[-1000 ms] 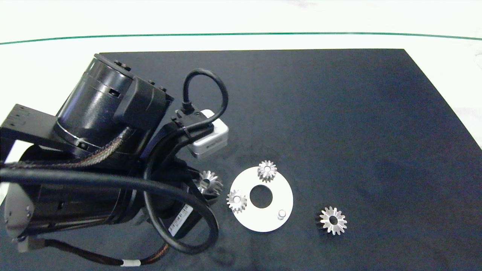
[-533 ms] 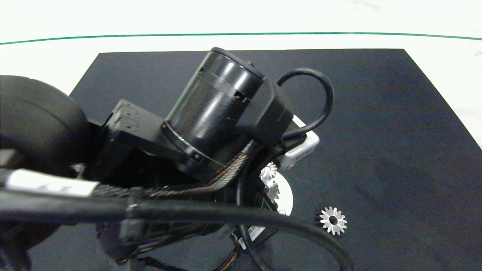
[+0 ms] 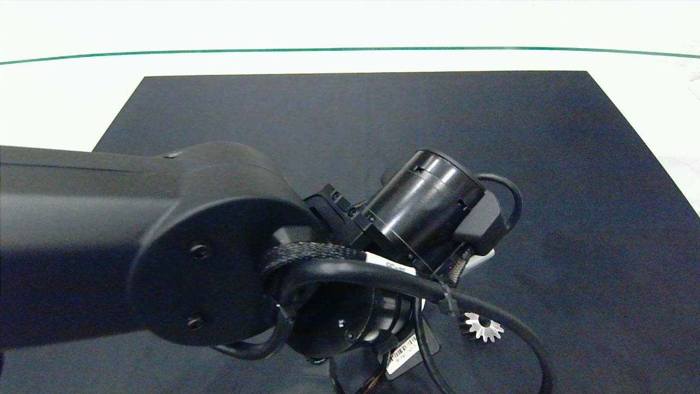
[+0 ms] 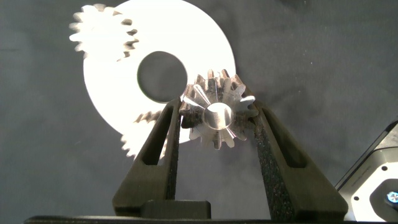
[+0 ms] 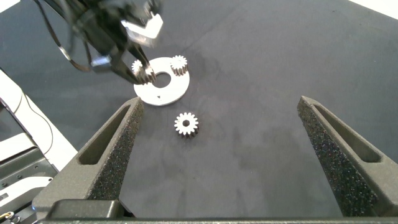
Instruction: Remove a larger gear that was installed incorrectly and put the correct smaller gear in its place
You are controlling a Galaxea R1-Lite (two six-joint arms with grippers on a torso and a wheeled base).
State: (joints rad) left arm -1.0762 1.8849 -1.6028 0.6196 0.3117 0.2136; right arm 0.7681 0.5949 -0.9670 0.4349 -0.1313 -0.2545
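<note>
One toothed steel smaller gear (image 4: 217, 116) | left pincer (image 4: 217, 124) clamped | seemingly over flat white disc (image 4: 205, 43)

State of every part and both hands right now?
smaller gear: clamped in the hand, over the plate's edge.
larger gear: off the plate, flat on the mat, untouched.
plate: flat, two other small gears on it.
left hand: shut on smaller gear.
right hand: open, empty, away from plate.
</note>
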